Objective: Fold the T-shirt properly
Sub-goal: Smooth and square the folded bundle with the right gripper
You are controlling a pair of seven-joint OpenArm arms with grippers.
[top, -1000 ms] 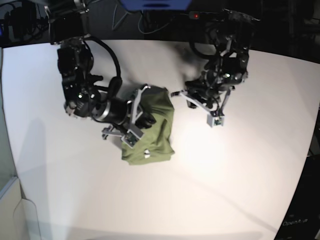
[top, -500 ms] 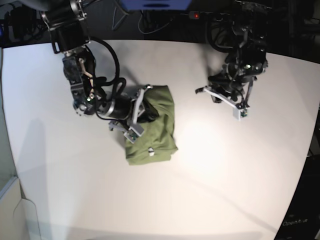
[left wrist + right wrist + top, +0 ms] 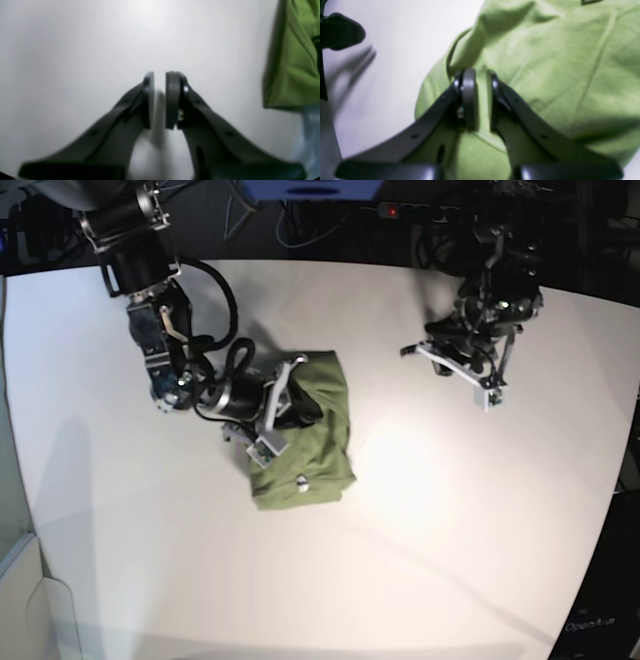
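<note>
At the left of the base view, my right arm (image 3: pixel 170 370) reaches down from the upper left corner and bends in across the white worktop (image 3: pixel 420 520). My right jaws sit at the upper middle of the T-shirt (image 3: pixel 315 450), low over the cloth. In the right wrist view they stand narrow, with the pads (image 3: pixel 469 100) only a slim gap apart. Green cloth (image 3: pixel 545 62) fills the frame behind them and shows through the gap. A folded edge runs just under the tips, but I cannot tell whether any cloth is pinched between them or merely lies beneath.

The T-shirt lies a little left of the middle of the base view. It is folded into a compact, roughly rectangular bundle, longer from top to bottom than it is wide, with soft creases. A small white tag (image 3: pixel 300 482) shows near its lower edge.

Well apart to the right, my left arm (image 3: pixel 490 310) comes down from the upper right. My left jaws hang over bare worktop with nothing in them. In the left wrist view the pads (image 3: pixel 172 100) are narrowly parted, and pale worktop is visible through the slit. Only an edge of the T-shirt (image 3: pixel 292 62) reaches into that frame, at its far right.
</note>
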